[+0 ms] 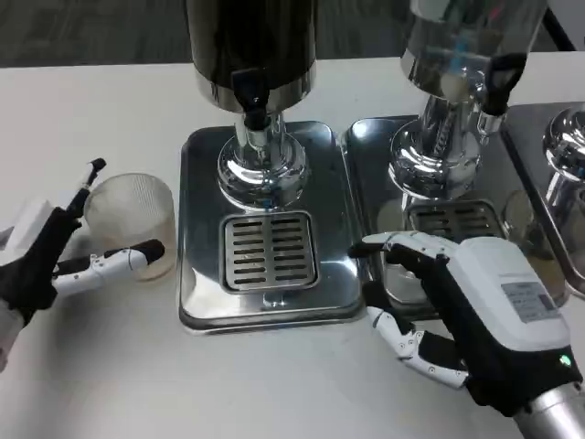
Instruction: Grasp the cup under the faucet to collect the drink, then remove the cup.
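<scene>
left hand: at the left edge, fingers spread wide around the cup; one finger reaches behind the cup's rim, another lies along its front, low down. Contact unclear, can't tell if it has a real grip

cup: clear plastic, upright on the white table, just left of the tray, between the left hand's fingers. Well off from the faucet, not under it

tray: steel, slotted grate in the middle, nothing on the grate

dispenser: dark body on a chrome base at the tray's back; black faucet sits above the base, behind the grate

right hand: turned on its side over the front left corner of the second tray, fingers loosely curled and apart, thumb side hanging over the table. Nothing is in it

second dispenser: clear body, chrome base, own black faucet, behind the right hand

right edge: part of a third chrome base and tray
</scene>
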